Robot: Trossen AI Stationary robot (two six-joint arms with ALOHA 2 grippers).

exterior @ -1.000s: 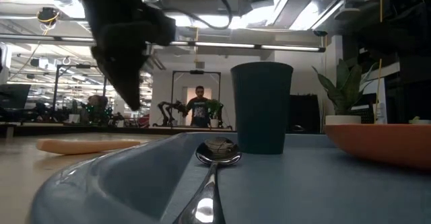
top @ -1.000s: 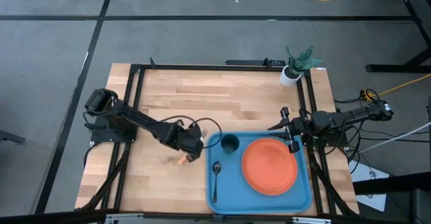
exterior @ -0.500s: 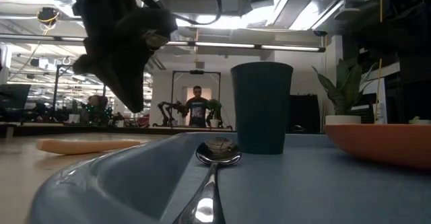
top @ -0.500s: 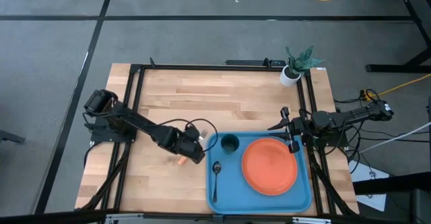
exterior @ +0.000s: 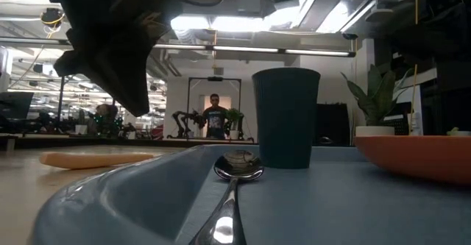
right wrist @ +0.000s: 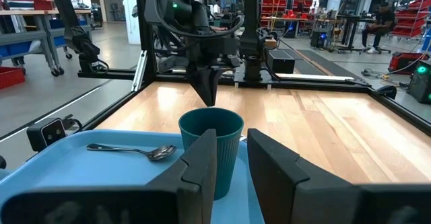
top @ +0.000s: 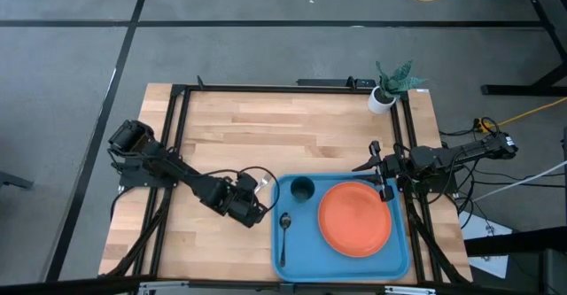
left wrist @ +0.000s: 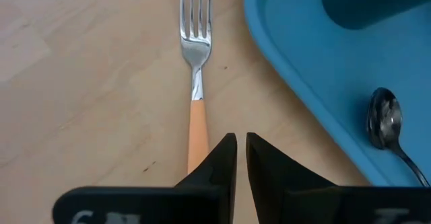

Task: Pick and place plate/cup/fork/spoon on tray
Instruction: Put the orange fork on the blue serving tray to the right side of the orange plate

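Observation:
The fork (left wrist: 196, 83) lies flat on the wood just left of the blue tray (top: 399, 260), its tines pointing toward the far edge and its orange handle (exterior: 96, 158) toward my left gripper. My left gripper (left wrist: 240, 146) is shut and hangs above the handle's end (exterior: 134, 105), clear of it; in the high view (top: 254, 213) it hides the fork's handle. On the tray the teal cup (top: 302, 189) stands upright, the spoon (top: 283, 233) lies flat and the orange plate (top: 354, 218) lies flat. My right gripper (top: 376, 173) is open and empty at the tray's far right corner.
A white pot with a green plant (top: 383, 98) stands at the table's far right corner. Bare wood lies left of and behind the tray. A person stands far off in the room behind the table (exterior: 215, 116).
My left gripper has moved toward the table's near edge, along the tray's left rim, and now stands over the fork's handle end. The fork has not moved.

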